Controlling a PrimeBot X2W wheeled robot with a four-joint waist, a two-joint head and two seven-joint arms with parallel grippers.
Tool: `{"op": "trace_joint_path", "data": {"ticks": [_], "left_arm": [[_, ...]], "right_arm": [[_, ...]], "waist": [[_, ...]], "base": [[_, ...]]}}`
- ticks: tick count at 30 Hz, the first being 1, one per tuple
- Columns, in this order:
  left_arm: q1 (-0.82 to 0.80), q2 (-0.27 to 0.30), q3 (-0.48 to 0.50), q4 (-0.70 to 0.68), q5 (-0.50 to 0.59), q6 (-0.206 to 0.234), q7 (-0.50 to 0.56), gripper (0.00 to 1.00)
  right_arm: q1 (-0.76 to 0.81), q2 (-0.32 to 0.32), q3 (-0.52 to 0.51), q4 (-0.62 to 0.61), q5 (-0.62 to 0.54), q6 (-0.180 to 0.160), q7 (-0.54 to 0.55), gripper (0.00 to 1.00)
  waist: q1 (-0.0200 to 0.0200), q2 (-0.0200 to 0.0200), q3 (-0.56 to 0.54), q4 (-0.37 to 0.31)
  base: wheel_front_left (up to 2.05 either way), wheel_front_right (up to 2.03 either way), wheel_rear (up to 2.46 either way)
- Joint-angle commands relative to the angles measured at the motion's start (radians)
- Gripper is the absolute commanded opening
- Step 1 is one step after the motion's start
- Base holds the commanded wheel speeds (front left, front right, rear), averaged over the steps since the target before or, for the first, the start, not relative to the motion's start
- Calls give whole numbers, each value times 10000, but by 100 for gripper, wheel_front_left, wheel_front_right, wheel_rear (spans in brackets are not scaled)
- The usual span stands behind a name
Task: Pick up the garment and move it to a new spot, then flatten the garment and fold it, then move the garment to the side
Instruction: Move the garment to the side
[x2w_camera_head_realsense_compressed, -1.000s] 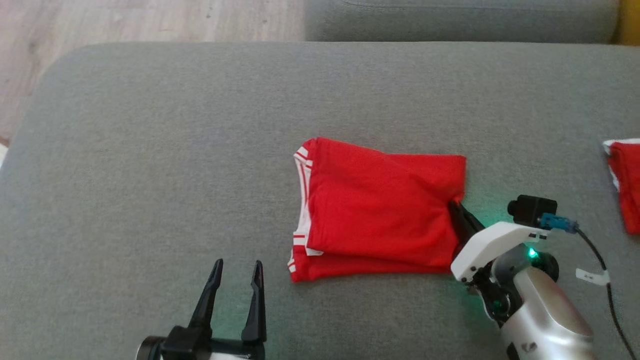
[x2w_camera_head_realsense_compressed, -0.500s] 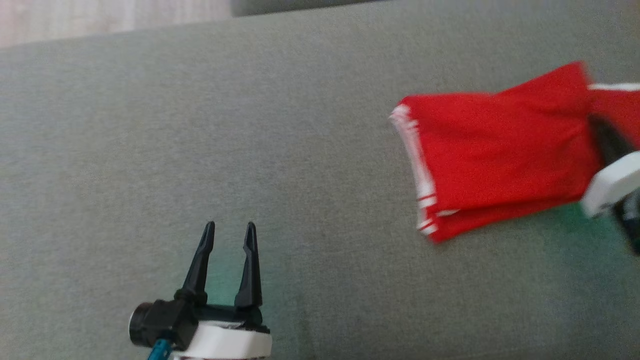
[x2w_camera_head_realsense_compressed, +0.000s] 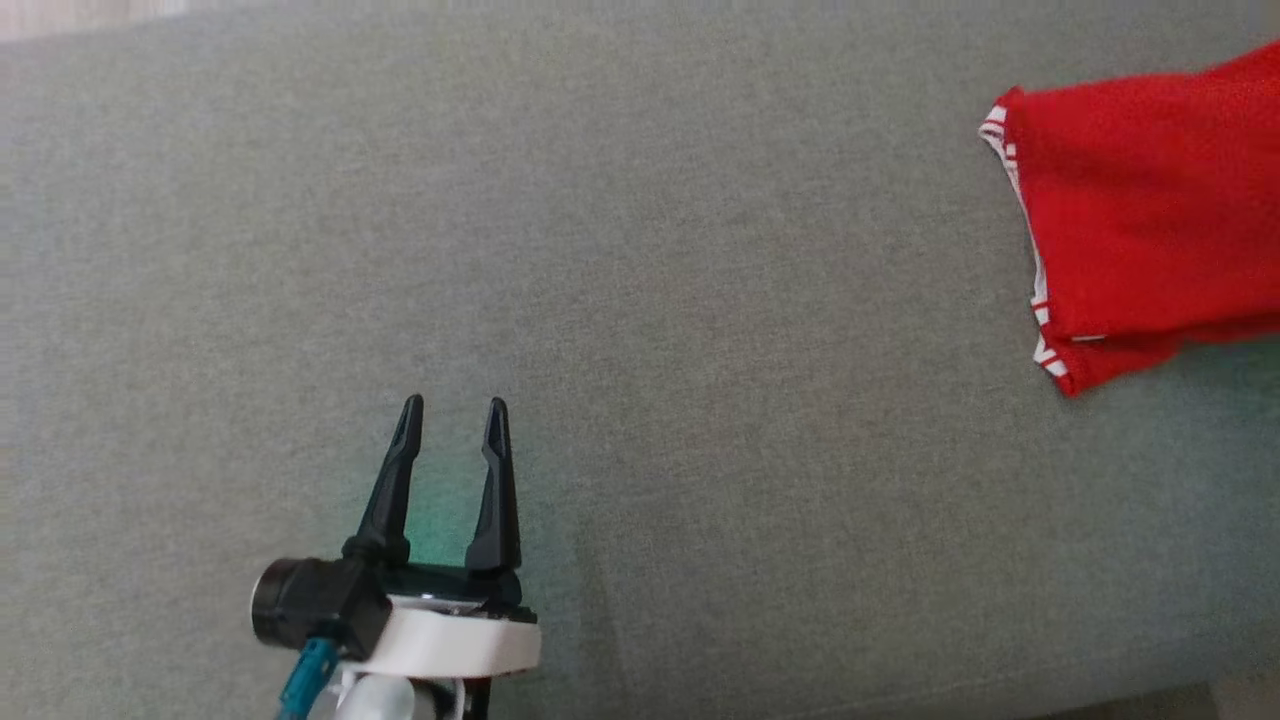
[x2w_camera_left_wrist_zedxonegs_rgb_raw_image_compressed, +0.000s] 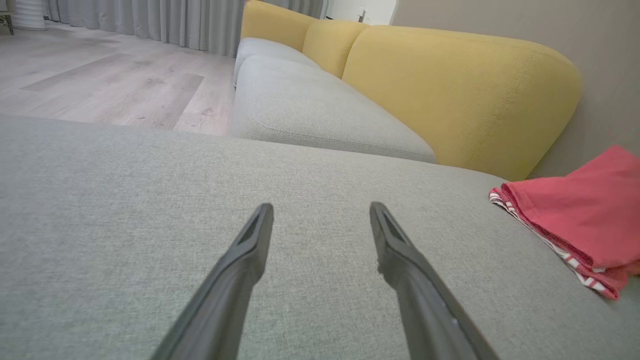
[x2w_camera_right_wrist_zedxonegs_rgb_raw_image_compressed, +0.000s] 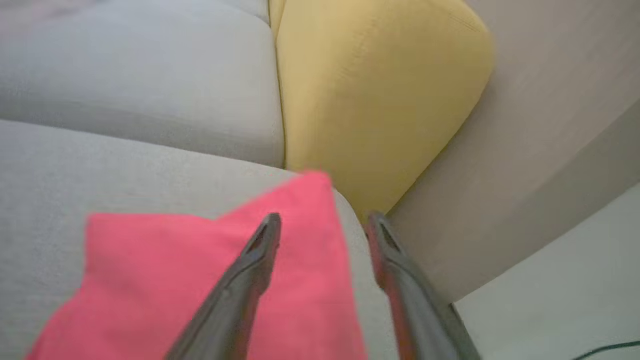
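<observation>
Your right gripper (x2w_camera_right_wrist_zedxonegs_rgb_raw_image_compressed: 325, 220) has just let go. 1 second ago it was pinched shut on the garment's edge. Now its 2 fingers stand apart in the right wrist view, with nothing between them but cloth and cushion lying below. The red garment (x2w_camera_head_realsense_compressed: 1150, 220) rests on the grey cushion (x2w_camera_head_realsense_compressed: 640, 300), its far corner close to the foot of the yellow backrest (x2w_camera_right_wrist_zedxonegs_rgb_raw_image_compressed: 370, 100). Your left gripper (x2w_camera_head_realsense_compressed: 452, 405) is as wide as it was and holds nothing. It hovers over bare cushion, well apart from the yellow backrest.

The whole head view has swung since a second ago, so the garment's jump to the picture's right edge is partly the camera turning. How far the cloth itself slid toward the yellow backrest you can't read exactly. It lies in neat layers with the white-striped hem on the side away from the backrest. I judge the fold done and this to be the release that ends the move to the side.

What you can't rely on:
- The head view cuts off the half of the garment nearer the yellow backrest, so you can't check that side for bunching.
- The right wrist view is blurred. Whether one of the fingers (x2w_camera_right_wrist_zedxonegs_rgb_raw_image_compressed: 250, 270) brushes the cloth can't be told.
- The garment's outline there shows a step, and you can't tell whether that is a shifted layer.
</observation>
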Motion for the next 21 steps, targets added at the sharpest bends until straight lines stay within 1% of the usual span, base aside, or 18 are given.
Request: {"op": "trace_joint_path", "data": {"ticks": [1,4,7,9,12,16,19,21], "left_arm": [[-168,-61,286,-224,14,-55,-93,100],[-127,-61,181,-125,-8,-60,-93,100],[-24,-61,63,-11,-9,-61,-93,100],[83,-61,32,76,1,-29,-93,100],[270,-61,9,230,36,50,-93,100],[547,-61,-55,522,134,97,-93,100],[775,-61,5,670,164,193,-93,100],[918,-61,125,687,211,302,-93,100]], "right_arm": [[292,165,59,-413,-157,-7,-203,100],[919,1230,159,-623,-468,-7,-570,100],[1754,2334,495,-710,-559,-7,-1004,100],[2312,3085,714,-787,-516,-7,-1391,100],[3166,3978,1096,-846,-401,-7,-2211,100],[4122,4768,1330,-743,-154,-7,-3548,100],[4758,5049,1404,-984,-140,-7,-3898,100],[5126,5122,1531,-1552,-258,-7,-3934,100]], "waist": [[0,0,-274,126],[0,0,-743,346],[0,0,-1305,648],[0,0,-1674,846],[0,0,-2188,1109],[0,0,-2954,1431],[0,0,-3329,1566],[0,0,-3508,1609]], "base": [[0,0,0],[0,0,0],[0,0,0],[0,0,0],[0,0,0],[0,0,0],[0,0,0],[0,0,0]]}}
